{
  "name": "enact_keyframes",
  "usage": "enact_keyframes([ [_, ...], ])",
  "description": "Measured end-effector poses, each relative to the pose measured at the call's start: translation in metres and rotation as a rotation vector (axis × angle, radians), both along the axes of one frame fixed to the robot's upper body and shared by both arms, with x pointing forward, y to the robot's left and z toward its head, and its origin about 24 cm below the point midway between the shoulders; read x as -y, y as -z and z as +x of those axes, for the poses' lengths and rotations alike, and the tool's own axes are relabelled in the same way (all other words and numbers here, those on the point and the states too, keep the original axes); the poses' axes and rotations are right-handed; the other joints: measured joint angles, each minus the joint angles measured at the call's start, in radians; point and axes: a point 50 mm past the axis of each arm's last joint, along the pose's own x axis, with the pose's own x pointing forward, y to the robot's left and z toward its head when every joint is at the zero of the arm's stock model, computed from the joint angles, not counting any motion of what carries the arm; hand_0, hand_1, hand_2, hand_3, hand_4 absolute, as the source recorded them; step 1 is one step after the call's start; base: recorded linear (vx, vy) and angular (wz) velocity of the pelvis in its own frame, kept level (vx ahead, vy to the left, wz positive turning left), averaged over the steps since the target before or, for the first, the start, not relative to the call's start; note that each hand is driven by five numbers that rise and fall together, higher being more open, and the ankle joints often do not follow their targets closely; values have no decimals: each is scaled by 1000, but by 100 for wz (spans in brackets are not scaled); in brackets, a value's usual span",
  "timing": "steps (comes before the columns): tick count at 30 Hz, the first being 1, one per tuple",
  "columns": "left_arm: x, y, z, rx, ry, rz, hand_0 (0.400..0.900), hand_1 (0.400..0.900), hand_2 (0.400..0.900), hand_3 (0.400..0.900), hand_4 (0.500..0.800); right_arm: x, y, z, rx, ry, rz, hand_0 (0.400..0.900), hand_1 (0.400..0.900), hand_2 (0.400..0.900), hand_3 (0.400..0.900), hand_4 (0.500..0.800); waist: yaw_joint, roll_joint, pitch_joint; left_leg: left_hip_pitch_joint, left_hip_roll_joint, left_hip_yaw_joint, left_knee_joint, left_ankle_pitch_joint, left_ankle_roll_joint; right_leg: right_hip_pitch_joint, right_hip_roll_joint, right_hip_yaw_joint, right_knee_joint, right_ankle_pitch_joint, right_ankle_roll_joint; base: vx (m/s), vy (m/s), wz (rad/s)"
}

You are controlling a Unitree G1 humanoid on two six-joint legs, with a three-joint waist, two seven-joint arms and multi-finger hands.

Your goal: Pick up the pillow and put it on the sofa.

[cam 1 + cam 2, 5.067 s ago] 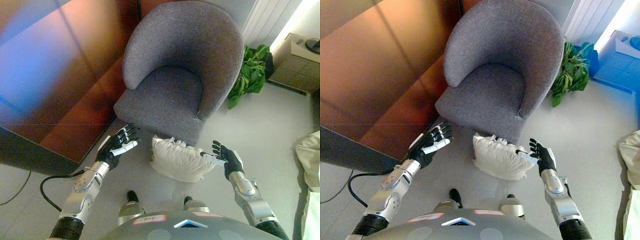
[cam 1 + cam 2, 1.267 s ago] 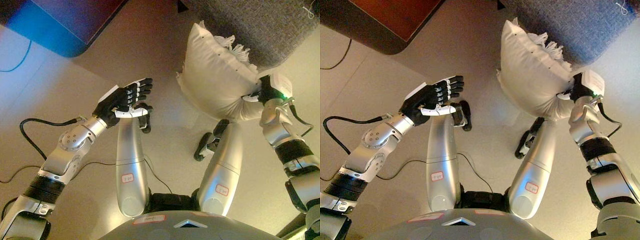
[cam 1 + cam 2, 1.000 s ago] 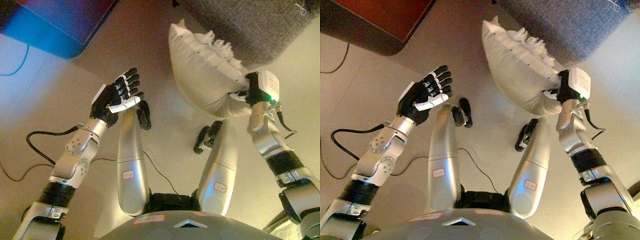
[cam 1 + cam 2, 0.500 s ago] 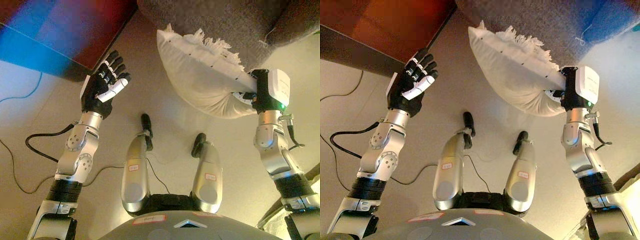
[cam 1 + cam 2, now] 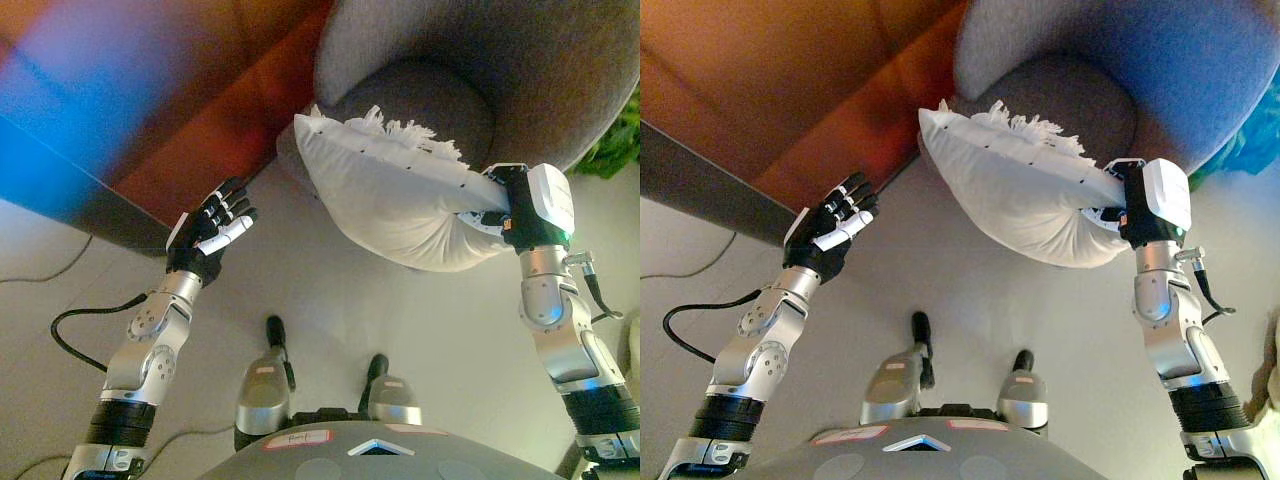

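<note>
Near the robot, low in both views: grey floor (image 5: 330, 310), pale and bare between the arms
Left hand (image 5: 208, 237): raised at the left, fingers straight and spread, holding nothing, well apart from the pillow
Right hand (image 5: 1118, 212): at the right, clamped on the pillow's right end, dark fingers pinching the bunched cloth there
Pillow (image 5: 390, 200): white, held up off the floor by the right hand alone, lying roughly level with its left corner pointing toward the wooden panel; a fringe of white tassels runs along its top edge and a row of small dark dots along its face
Pillow's place: in front of the chair's front edge, overlapping the seat in both views; whether it touches the seat I cannot tell
Chair (image 5: 430, 60): grey upholstered armchair with a rounded back, beyond the pillow, its seat bare
Wooden panel (image 5: 770, 90): reddish-brown, upper left, its edge just beyond the left hand
Plant (image 5: 618, 150): green leaves at the far right, beside the chair
</note>
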Motion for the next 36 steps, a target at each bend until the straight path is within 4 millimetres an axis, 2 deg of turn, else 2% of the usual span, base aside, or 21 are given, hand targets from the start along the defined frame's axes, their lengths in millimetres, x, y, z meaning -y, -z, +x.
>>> enact_keyframes([
  [2,1,4,-2,-16,24,-2,900,900,900,900,800,5,-6,4,-36,-22,0,400,400,400,400,500,3,3,-24,18,-1,-5,-13,4,-3,24,4,-5,-16,0,-1,163,21,10],
  [6,3,14,-5,-61,75,0,900,900,900,900,800,21,-19,27,-94,-7,10,400,400,400,400,500,3,4,-51,31,4,-14,-13,5,-7,46,12,-19,-26,3,-4,164,24,18],
  [8,4,17,-6,-82,100,-5,900,900,900,900,800,29,-19,46,-167,16,-4,400,400,400,400,500,8,0,-60,37,5,-23,-13,7,-9,60,16,-27,-31,4,-6,120,-3,25],
  [9,5,17,-6,-83,103,-5,900,900,900,900,800,31,-18,46,-174,20,-5,400,400,400,400,500,10,-1,-61,38,5,-23,-13,8,-9,61,17,-27,-32,4,-6,127,-17,34],
  [10,8,19,-7,-91,135,-11,900,900,900,900,800,45,-13,52,-236,80,-1,400,400,400,400,500,42,-5,-68,40,6,-32,-13,8,-10,74,21,-39,-43,5,-8,109,-19,32],
  [11,8,20,-8,-97,142,-11,900,900,900,900,800,51,-11,54,-263,104,-5,400,400,400,400,500,57,-5,-69,38,5,-43,-14,10,-11,83,23,-51,-47,6,-8,88,-15,26],
  [12,8,20,-8,-100,144,-10,900,900,900,900,800,53,-10,55,-273,112,-5,400,400,400,400,500,55,-6,-70,38,5,-47,-13,10,-12,85,24,-55,-49,6,-8,81,-47,29],
  [14,4,24,-11,-135,152,0,900,900,900,900,800,65,-2,60,-343,178,-8,400,400,400,400,500,84,-9,-73,30,5,-77,-13,16,-14,100,33,-81,-59,7,-10,120,-79,43],
  [20,3,24,-12,-165,215,22,900,900,900,900,800,90,-11,78,-386,326,-10,400,400,400,400,500,143,-15,-72,5,4,-137,-13,32,-18,120,53,-142,-68,8,-12,59,-69,31],
  [23,3,19,-7,-157,256,49,900,900,900,900,800,107,-21,82,-381,446,7,900,900,900,900,800,174,-22,-71,-32,6,-176,-13,48,-21,112,67,-178,-75,10,-15,-106,-100,20],
  [27,3,14,-3,-150,308,83,900,900,900,900,800,118,-44,88,-282,566,61,900,900,900,900,800,215,-29,-68,-79,8,-195,-13,62,-18,76,76,-192,-76,14,-21,-37,-14,14],
  [33,-3,7,1,-139,319,121,900,900,900,900,800,110,-79,103,-119,577,121,900,900,900,900,800,222,-56,-53,-76,-2,-216,-13,66,-16,92,74,-194,-77,14,-21,63,40,2],
  [36,-4,4,3,-132,322,131,900,900,900,900,800,107,-87,105,-62,575,139,900,900,900,900,800,229,-68,-47,-53,-5,-210,-13,62,-15,113,68,-190,-77,14,-21,46,51,-13],
])
